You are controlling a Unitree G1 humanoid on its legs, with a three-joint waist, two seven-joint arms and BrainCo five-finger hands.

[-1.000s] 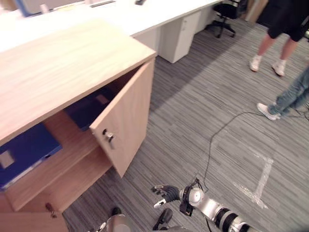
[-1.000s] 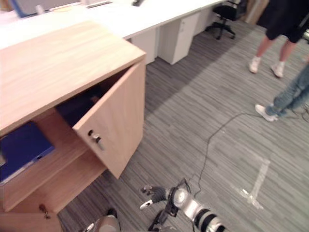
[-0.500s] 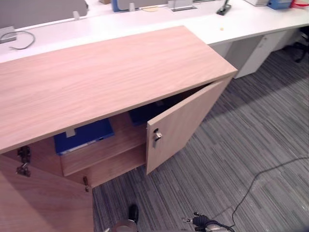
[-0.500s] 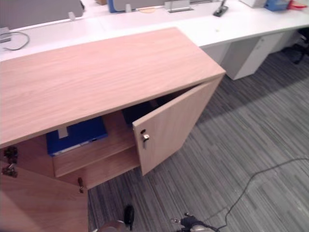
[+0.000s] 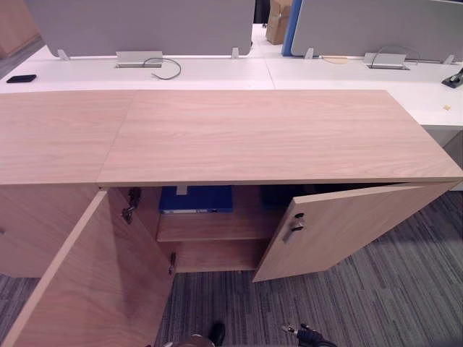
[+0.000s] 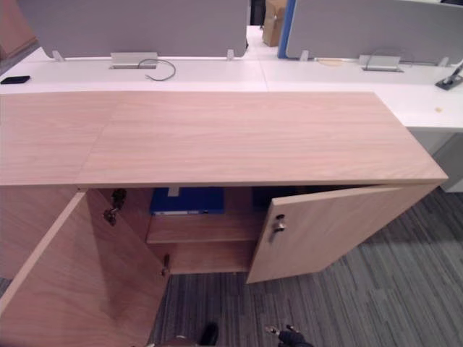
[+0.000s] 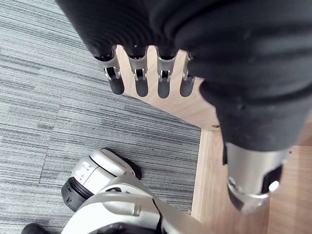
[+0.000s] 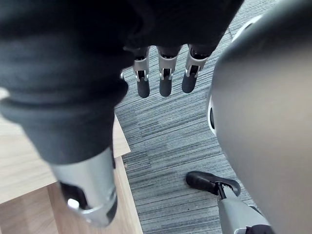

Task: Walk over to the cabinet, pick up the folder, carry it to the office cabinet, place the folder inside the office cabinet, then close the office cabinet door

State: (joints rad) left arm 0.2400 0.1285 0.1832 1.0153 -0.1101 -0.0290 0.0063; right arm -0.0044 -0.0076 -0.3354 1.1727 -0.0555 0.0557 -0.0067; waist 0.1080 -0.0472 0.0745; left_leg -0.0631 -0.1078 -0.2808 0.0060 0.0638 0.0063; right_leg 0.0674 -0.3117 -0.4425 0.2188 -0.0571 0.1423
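Loosely, my left hand (image 7: 165, 80) and right hand (image 8: 165, 80) hang with fingers straight and apart, empty, over the carpet (image 7: 48, 97) in the wrist views. From the head views, the blue folder (image 5: 196, 199) lies well away on a shelf (image 5: 210, 225) in the cabinet (image 5: 253, 137), between its open doors (image 5: 347, 228).

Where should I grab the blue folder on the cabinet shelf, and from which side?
Take the blue folder by its near front edge, coming in from the front, left of the half-open wooden right door. It lies flat on the upper wooden shelf close under the cabinet top, so reaching from above looks blocked.
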